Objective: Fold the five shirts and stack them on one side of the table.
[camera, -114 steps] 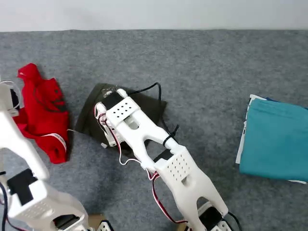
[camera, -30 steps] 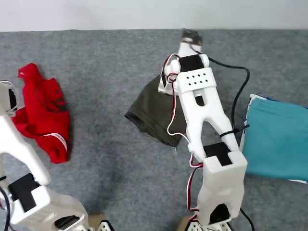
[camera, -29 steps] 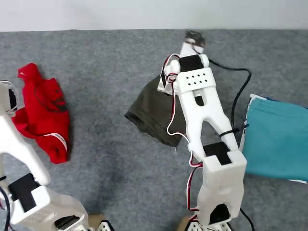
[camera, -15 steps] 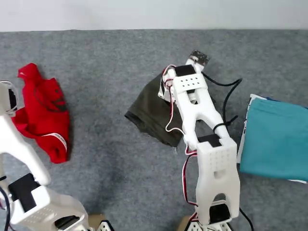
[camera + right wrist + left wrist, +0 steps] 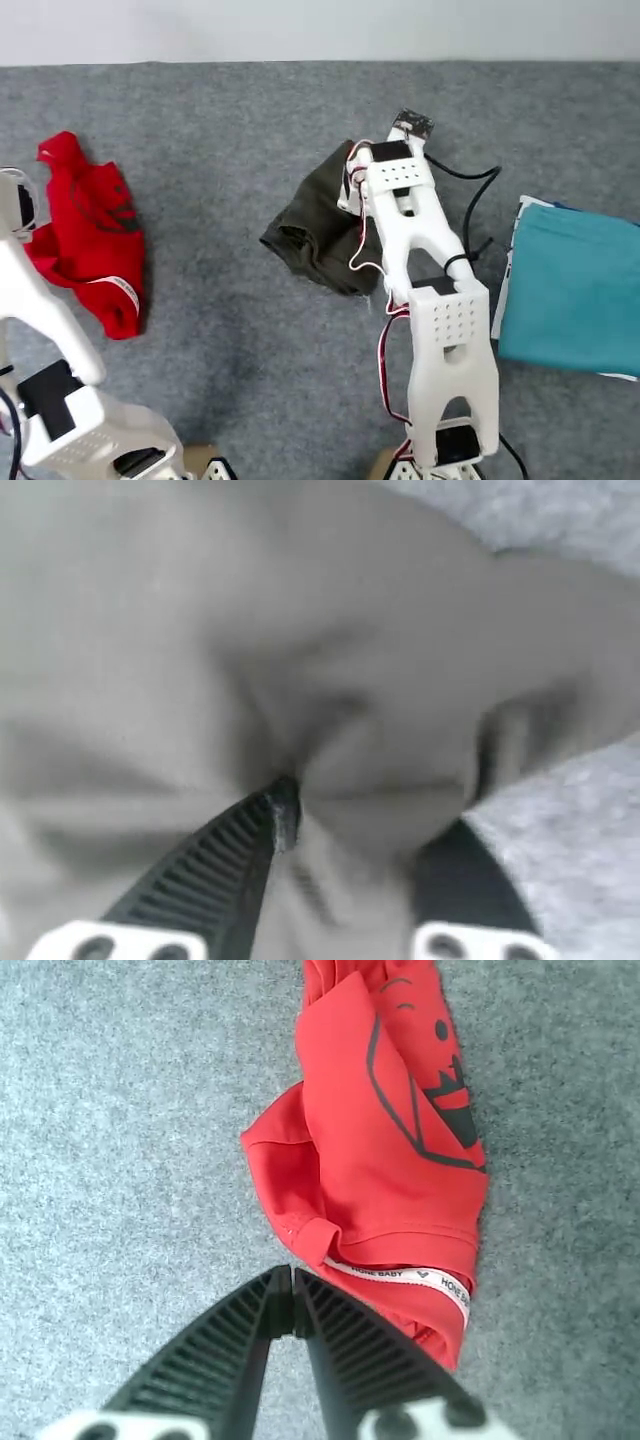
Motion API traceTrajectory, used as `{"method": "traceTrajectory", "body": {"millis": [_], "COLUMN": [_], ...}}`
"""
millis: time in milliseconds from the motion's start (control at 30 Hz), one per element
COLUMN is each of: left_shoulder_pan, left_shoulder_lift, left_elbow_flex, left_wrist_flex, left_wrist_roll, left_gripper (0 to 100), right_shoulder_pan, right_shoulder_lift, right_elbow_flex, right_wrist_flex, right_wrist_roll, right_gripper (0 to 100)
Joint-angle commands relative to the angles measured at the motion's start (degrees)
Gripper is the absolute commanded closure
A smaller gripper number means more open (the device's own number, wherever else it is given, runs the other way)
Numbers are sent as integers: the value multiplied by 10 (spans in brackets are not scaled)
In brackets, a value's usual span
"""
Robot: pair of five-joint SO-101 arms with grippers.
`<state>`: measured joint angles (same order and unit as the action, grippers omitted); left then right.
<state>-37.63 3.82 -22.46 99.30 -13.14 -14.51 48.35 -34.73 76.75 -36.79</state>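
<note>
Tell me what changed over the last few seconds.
The right gripper, shut on the dark shirt, dragged it toward the teal shirt, then began closing on it again, bunching it. The red shirt, teal shirt and left arm stayed put.

Left shirt [image 5: 92,235] lies at the table's [image 5: 200,120] left, middle shirt [image 5: 318,230] centrally (right gripper [image 5: 365,825] on it), stack [image 5: 575,290] rightmost.

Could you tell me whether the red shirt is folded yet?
Not folded: the red printed shirt lies crumpled in an uneven heap.
</note>
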Motion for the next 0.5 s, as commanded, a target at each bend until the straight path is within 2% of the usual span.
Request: {"method": "traceTrajectory", "body": {"millis": [0,267,467], "left_shoulder_pan": [0,2,2], "left_shoulder_lift": [-27,-33,-33], "left_elbow_flex": [-3,-3,-3], "left_wrist_flex": [11,11,11], "left_wrist_roll": [-1,-1,0], "left_gripper": [994,994,994], "right_shoulder_pan": [9,29,63], "right_shoulder_lift": [6,6,-96], "right_elbow_flex": [-29,-188,-135], "right_wrist_flex": [50,264,263], "right_wrist_roll": [26,188,338], "right_gripper": [995,989,989]}}
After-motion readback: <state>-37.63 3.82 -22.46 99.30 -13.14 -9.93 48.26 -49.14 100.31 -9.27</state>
